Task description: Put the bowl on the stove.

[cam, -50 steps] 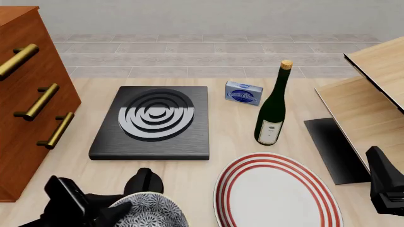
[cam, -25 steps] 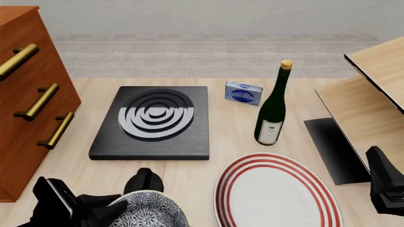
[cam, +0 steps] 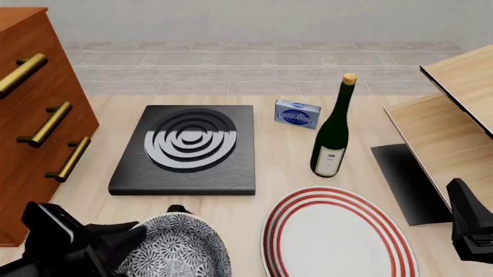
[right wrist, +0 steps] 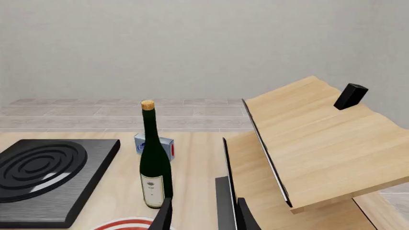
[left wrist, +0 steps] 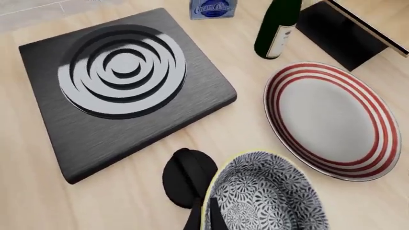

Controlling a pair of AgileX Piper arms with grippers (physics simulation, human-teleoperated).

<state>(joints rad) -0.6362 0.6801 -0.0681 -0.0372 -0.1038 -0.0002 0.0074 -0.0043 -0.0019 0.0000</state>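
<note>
Holding the bowl (cam: 175,249) by its rim, my left tool (cam: 115,248) is clamped shut near the desk's front edge. Next I judge it needs carrying forward over the stove (cam: 187,149). Far right, my right tool (right wrist: 198,218) hangs open, empty.

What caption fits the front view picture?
Left gripper holds the patterned bowl near the stove.

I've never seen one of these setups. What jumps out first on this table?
Probably the black stove with its bold grey-white ring burner, left of centre. Nearer the camera, the left gripper holds a blue-patterned bowl by its rim, next to a big white plate with red rings. A tall dark green bottle stands upright behind the plate.
</note>
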